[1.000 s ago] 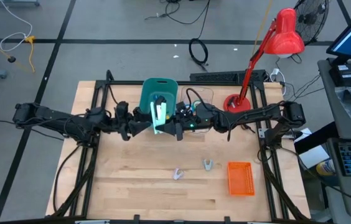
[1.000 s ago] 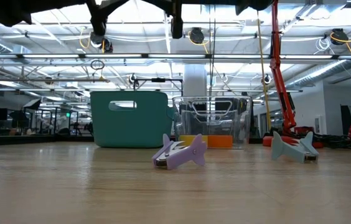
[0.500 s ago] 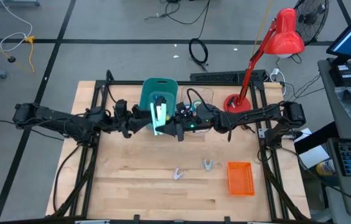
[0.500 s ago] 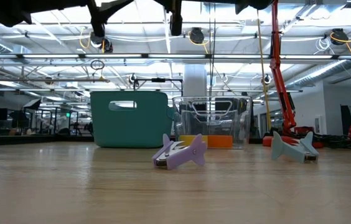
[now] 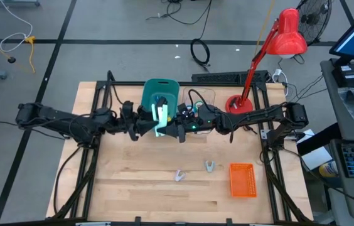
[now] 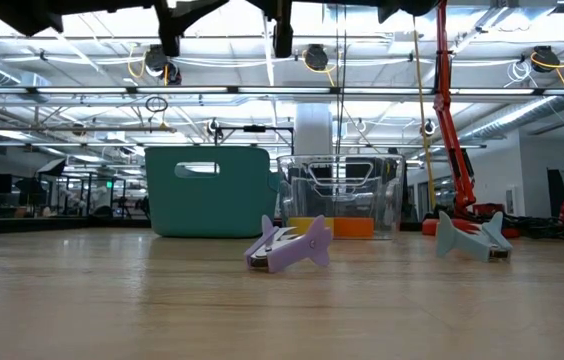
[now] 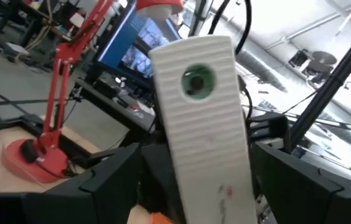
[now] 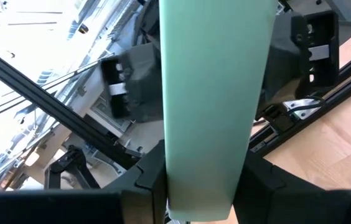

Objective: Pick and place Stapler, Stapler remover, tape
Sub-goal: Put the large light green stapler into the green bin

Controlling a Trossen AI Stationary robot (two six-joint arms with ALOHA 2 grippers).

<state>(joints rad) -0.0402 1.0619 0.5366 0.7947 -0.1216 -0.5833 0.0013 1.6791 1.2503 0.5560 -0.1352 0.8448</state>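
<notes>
the left arm has slid a little to the right over the last second, so the left gripper point(image 5: 143, 121) now sits just beside the stapler point(image 5: 159, 118) instead of short of it. the right gripper point(image 5: 173, 127) has not shifted. both meet in the air above the near edge of the teal bin point(image 5: 159, 90), at the far middle of the surface.

the stapler, a pale mint-green bar with a whitish underside, is off the surface and gripped by the right jaws, which are partly closed and pinch its sides. the left jaws are spread wide, though not fully. in the left wrist view the stapler point(image 7: 201, 118) stands between the two dark fingers point(image 7: 104, 186) with a gap on each side, so they flank it without holding it.

this looks like a handover being lined up, or a second grip before the drop into the bin. the stapler is not yet placed.

the two staple removers, lilac point(image 5: 179, 175) and grey-blue point(image 5: 209, 166), lie untouched on the near surface, left of the orange basket point(image 5: 241, 179). yellow and orange shapes sit low in the clear box point(image 6: 342, 190); whether they are tape i cannot tell.
</notes>
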